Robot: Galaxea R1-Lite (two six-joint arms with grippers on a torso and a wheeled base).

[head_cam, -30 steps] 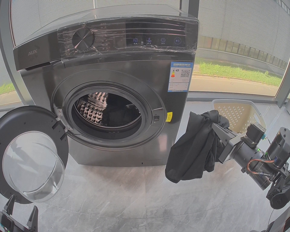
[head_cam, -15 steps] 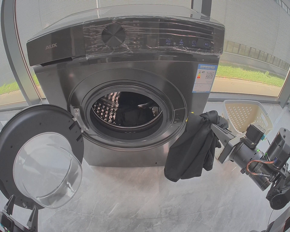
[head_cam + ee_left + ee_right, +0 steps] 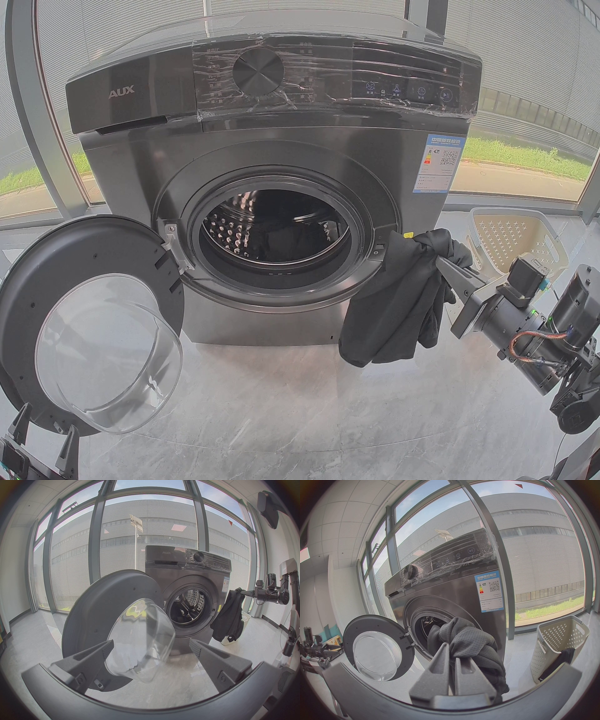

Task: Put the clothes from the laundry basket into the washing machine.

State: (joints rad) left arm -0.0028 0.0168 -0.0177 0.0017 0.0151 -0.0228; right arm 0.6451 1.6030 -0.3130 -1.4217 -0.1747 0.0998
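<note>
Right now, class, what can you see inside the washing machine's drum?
A dark garment lies low in the drum, against its perforated metal wall. The drum floor nearest the opening is hidden behind the door seal, so more clothes there cannot be ruled out.

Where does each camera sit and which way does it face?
Head view: on the head, facing down at the washing machine; right gripper holding a dark garment shows.
Left wrist view: low, behind the open left gripper, facing the open door.
Right wrist view: behind its shut gripper, facing the machine and laundry basket.
Shared: all three show machine, door, garment.
</note>
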